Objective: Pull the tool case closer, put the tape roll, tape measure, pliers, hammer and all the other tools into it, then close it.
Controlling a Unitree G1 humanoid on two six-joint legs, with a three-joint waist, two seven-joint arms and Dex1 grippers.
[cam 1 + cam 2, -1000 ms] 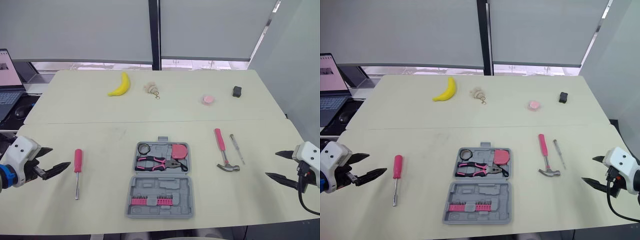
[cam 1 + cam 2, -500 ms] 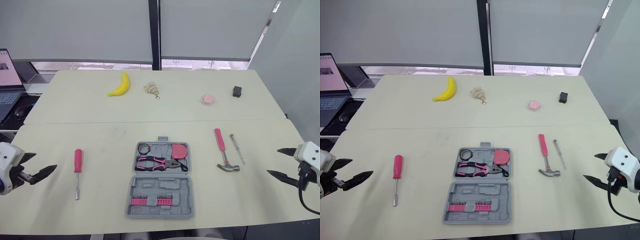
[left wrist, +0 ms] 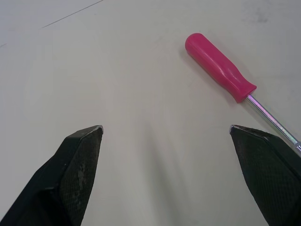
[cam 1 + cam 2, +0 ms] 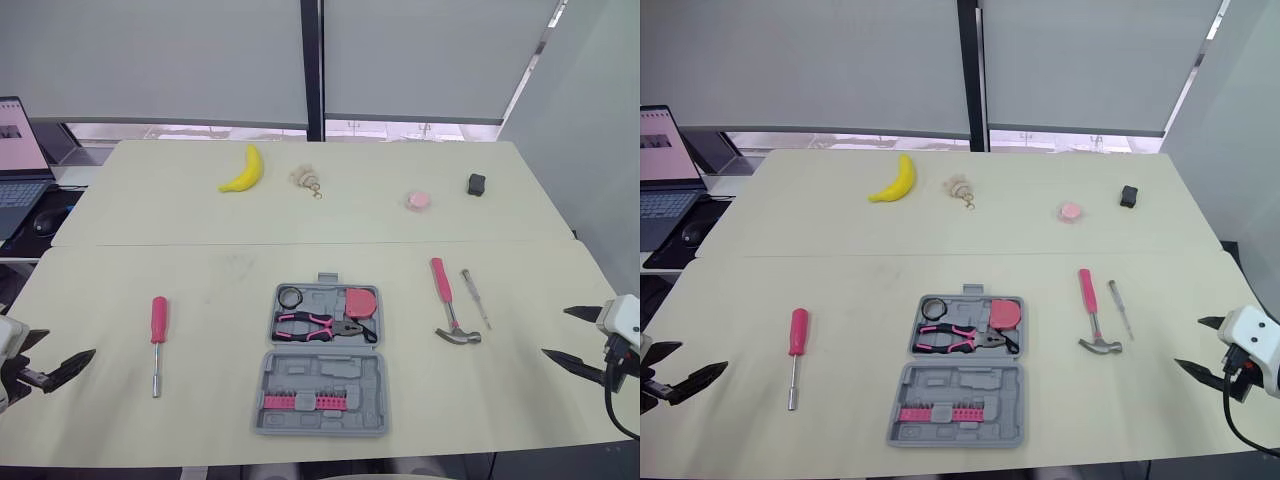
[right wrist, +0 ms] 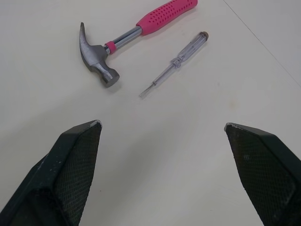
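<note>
The grey tool case (image 4: 322,379) lies open at the front middle of the table. Its far half holds a black tape roll (image 4: 289,297), pink-handled pliers (image 4: 318,326) and a pink tape measure (image 4: 358,301); the near half holds a pink bit strip (image 4: 300,403). A pink-handled screwdriver (image 4: 157,330) lies left of the case, and the hammer (image 4: 448,305) and a thin clear tester screwdriver (image 4: 474,297) lie to its right. My left gripper (image 4: 70,343) is open at the far left table edge. My right gripper (image 4: 555,332) is open at the far right edge. Both are empty.
On the far table half lie a banana (image 4: 241,170), a small keychain (image 4: 303,179), a pink round object (image 4: 418,200) and a small black object (image 4: 476,183). A laptop (image 4: 15,150) and a mouse (image 4: 45,222) sit beyond the left edge.
Both grippers have drawn outward, the left one leftward and nearer, away from the pink screwdriver, the right one further right. The tools and case have not moved.
</note>
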